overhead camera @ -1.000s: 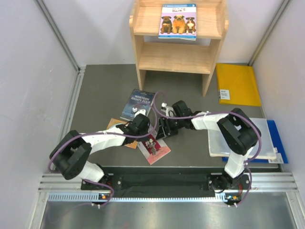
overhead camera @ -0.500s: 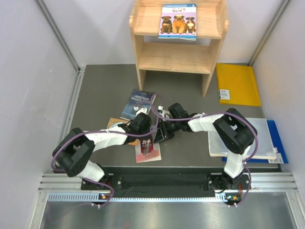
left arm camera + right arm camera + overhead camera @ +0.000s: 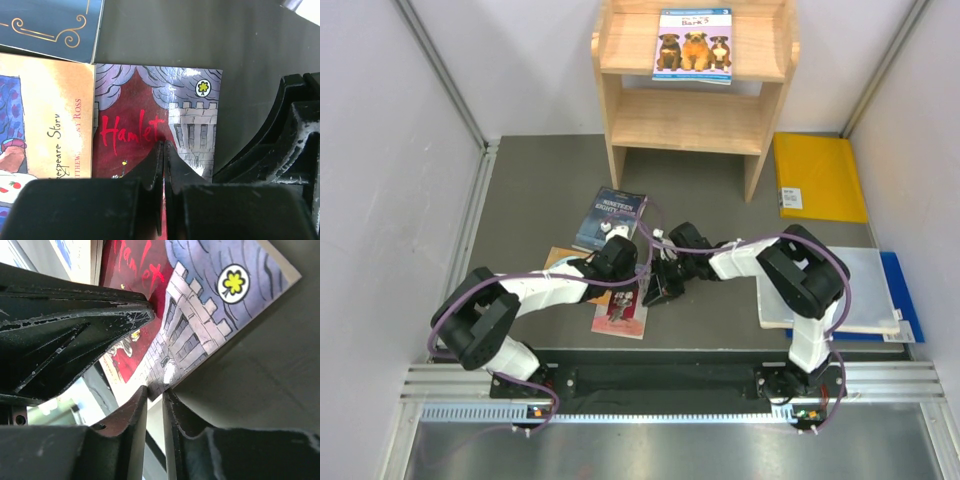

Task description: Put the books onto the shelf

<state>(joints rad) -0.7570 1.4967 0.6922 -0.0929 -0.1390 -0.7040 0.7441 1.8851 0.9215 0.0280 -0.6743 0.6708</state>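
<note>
Gray mat [image 3: 540, 190] up front, wooden shelf [image 3: 620, 110] at the back, dog book [image 3: 694, 45] on its top tier. Half hidden under both arms lies the red book [image 3: 620, 320]. On its cover sits the left claw [image 3: 164, 145], clenched shut. At its edge, the right claw [image 3: 154, 390] is nearly closed, can't tell if it's pinching.

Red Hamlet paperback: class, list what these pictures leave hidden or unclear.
Top view: red Hamlet paperback, upper part covered by left gripper and right gripper; title too small.
Left wrist view: lower cover hidden behind shut left gripper.
Right wrist view: unclear whether right gripper clamps its corner; top edge crops the cover.
</note>
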